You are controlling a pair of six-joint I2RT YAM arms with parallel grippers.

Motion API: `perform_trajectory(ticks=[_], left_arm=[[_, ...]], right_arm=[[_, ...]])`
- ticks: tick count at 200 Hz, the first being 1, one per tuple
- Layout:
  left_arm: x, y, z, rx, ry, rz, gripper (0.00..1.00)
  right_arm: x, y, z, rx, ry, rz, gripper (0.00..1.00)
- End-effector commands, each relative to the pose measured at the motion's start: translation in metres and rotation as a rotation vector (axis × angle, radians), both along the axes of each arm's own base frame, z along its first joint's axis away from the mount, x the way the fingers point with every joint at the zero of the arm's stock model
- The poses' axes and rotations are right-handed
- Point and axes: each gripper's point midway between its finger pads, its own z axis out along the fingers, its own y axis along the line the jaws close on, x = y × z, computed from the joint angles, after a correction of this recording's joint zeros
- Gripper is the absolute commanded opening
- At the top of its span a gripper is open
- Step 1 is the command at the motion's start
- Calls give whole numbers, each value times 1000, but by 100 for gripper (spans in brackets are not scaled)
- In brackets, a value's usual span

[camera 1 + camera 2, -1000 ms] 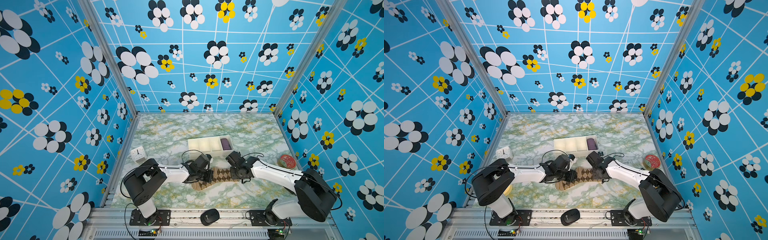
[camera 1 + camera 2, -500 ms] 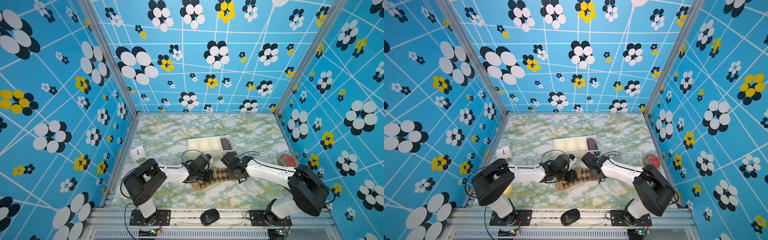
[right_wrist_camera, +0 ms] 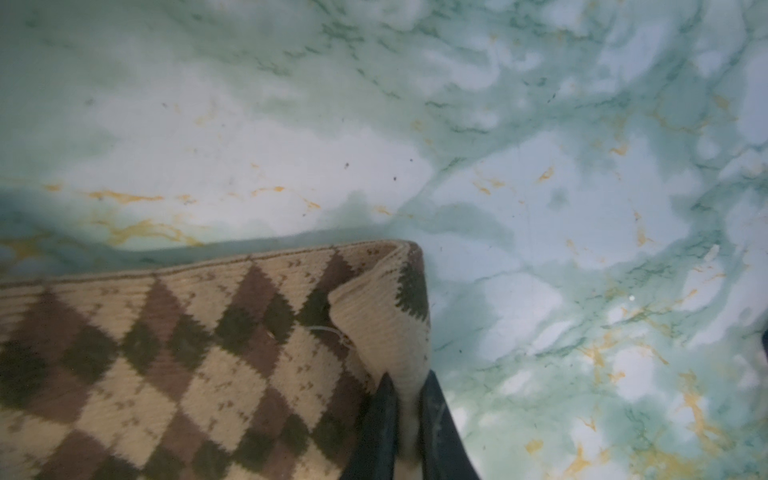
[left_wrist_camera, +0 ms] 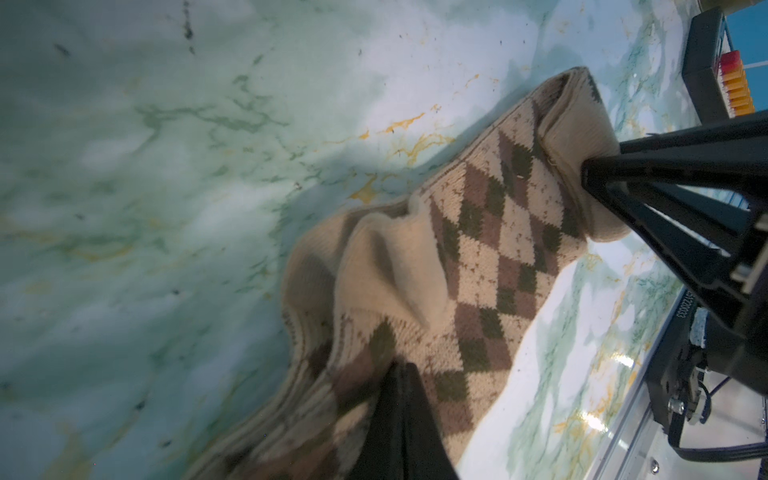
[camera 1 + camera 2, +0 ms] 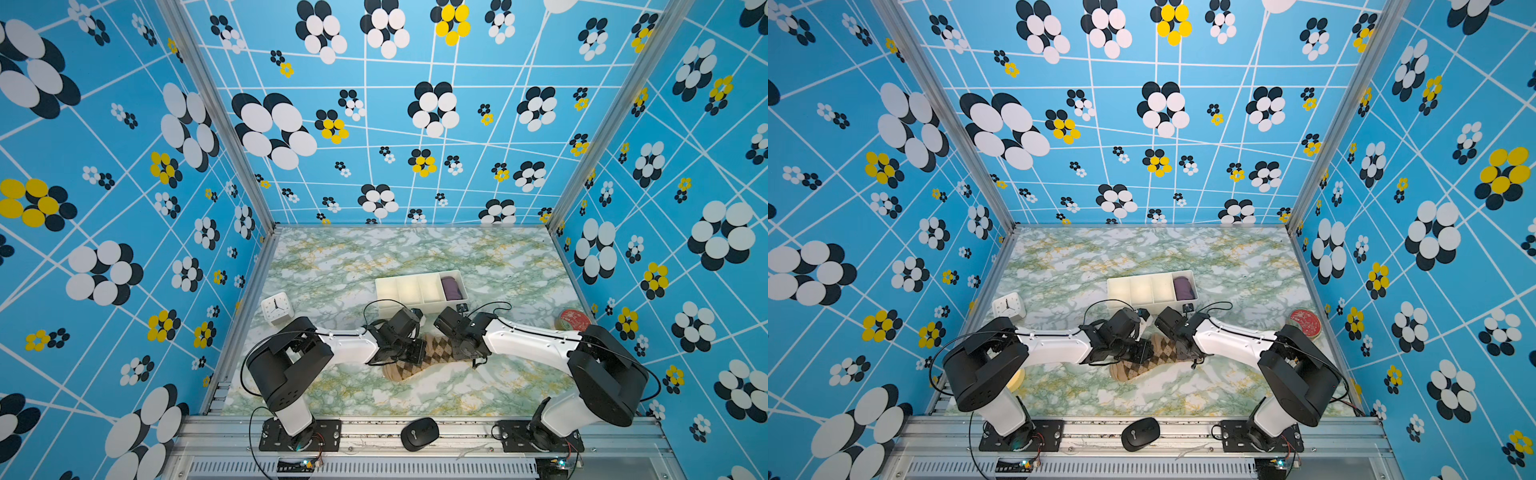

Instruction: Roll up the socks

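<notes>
The tan argyle socks [image 5: 438, 348] [image 5: 1165, 347] lie on the marble table between my two arms. My left gripper [image 5: 417, 353] [image 4: 401, 365] is shut on the bunched middle of the socks [image 4: 478, 257]. At one end, my right gripper [image 5: 467, 353] [image 3: 409, 376] pinches a folded-over plain beige flap of the socks [image 3: 187, 353], with fabric filling the narrow gap between its fingers. The left wrist view shows the right gripper [image 4: 590, 174] holding that raised end. The fabric under both grippers is hidden in both top views.
A white compartment tray [image 5: 399, 286] stands just behind the grippers, with a purple bundle [image 5: 452, 287] in its right end. A white clock [image 5: 277, 307] sits at the left, a red-topped round object [image 5: 573, 321] at the right. A black mouse [image 5: 419, 433] rests on the front rail.
My right gripper has moved left towards the left gripper, folding the sock's end over. Its fingers have parted very slightly. The left gripper has stayed put.
</notes>
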Motion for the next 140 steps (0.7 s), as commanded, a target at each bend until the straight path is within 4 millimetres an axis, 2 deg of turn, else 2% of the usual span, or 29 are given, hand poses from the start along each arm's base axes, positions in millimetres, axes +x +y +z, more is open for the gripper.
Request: perform_trajectory(ticks=[1,35,140], left_arm=[[-2,7,-2,32,20,-2,6],[-2,6,-2,32,20,-4,6],[-2,5,-4,30,24,-6,6]], right_arm=[[-1,-1,4,-19,-2,-9,15],[-2,2,4,-10,0,-2,20],[-1,10,17,4,-34,17,21]])
